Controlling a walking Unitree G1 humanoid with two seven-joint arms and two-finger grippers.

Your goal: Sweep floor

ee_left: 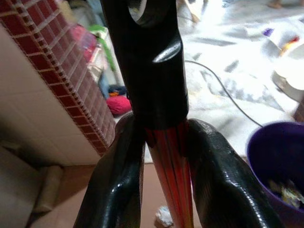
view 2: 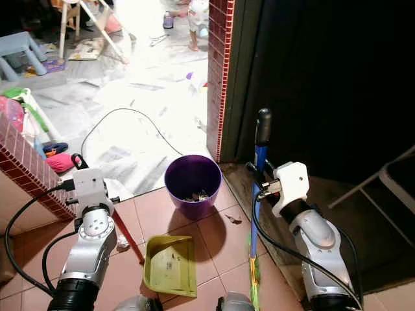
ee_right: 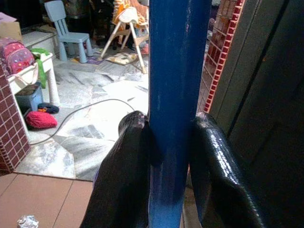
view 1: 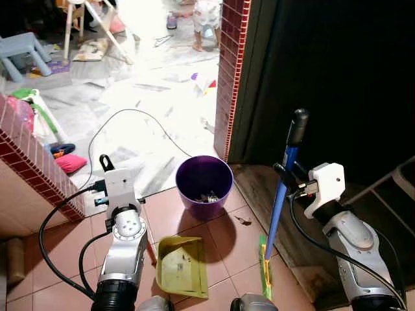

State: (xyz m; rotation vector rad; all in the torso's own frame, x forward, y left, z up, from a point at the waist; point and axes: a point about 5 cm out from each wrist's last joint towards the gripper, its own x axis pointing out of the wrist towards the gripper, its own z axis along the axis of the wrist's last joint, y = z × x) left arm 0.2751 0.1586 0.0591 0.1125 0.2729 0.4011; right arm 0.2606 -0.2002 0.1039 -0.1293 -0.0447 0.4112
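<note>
My left gripper (ee_left: pixel 164 142) is shut on the dustpan's red handle (ee_left: pixel 173 171), just below its black top end (view 1: pixel 106 162). The yellow-green dustpan (view 1: pixel 181 265) rests on the terracotta tiles between my arms, with a few crumbs in it. My right gripper (ee_right: pixel 171 128) is shut on the blue broom handle (view 1: pixel 280 194), which stands nearly upright with a black cap. The green and yellow broom head (view 1: pixel 266 269) touches the floor beside the dustpan. A purple bin (view 1: pixel 204 184) holding litter stands just beyond the dustpan. A small scrap (view 1: pixel 243 221) lies on the tiles near the bin.
A low red-brick wall (view 1: pixel 32 155) is at my left and a brick pillar (view 1: pixel 230 78) with a dark door (view 1: pixel 324 78) at my right. A black cable (view 1: pixel 130 113) loops over the marble floor beyond. A crumpled paper (view 2: pixel 122 243) lies by the dustpan handle. A person's feet (view 1: pixel 204 26) stand far off.
</note>
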